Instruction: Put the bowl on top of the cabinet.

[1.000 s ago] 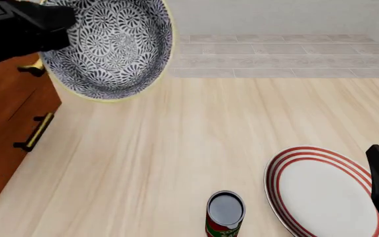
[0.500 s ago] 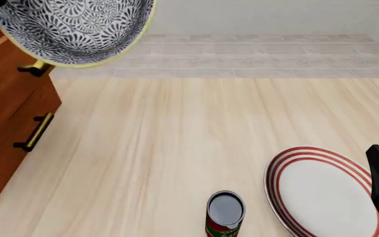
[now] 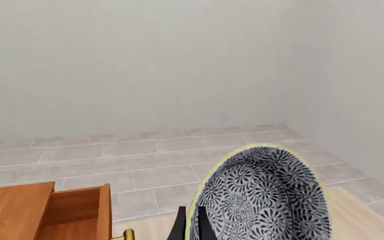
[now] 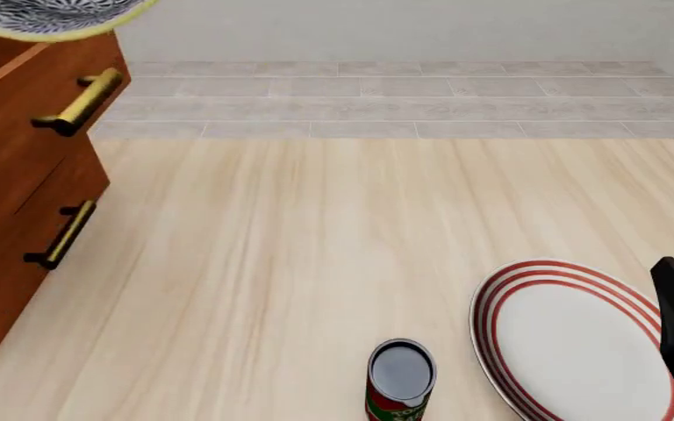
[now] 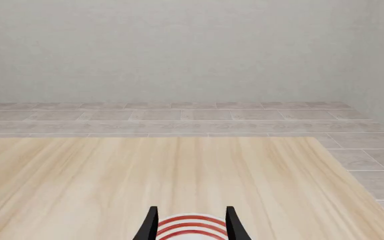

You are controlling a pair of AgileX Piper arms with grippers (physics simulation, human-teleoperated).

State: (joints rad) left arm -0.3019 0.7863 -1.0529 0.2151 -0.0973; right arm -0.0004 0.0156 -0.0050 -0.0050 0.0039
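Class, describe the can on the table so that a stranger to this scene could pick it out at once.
Start at the pale wooden table and go to its near edge. There, just left of the white red-ringed plate, stands the can: small, upright and open-topped with a red and green label, the only cylinder there.

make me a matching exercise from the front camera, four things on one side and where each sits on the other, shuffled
Things:
1. bowl
2. cabinet
3. plate
4. can

Places:
A. bottom right, on the table
B. left edge, drawer handles facing the table
C. bottom centre, standing upright
D. top left corner, mostly out of frame

Pairs: 1-D, 2-B, 3-A, 4-C
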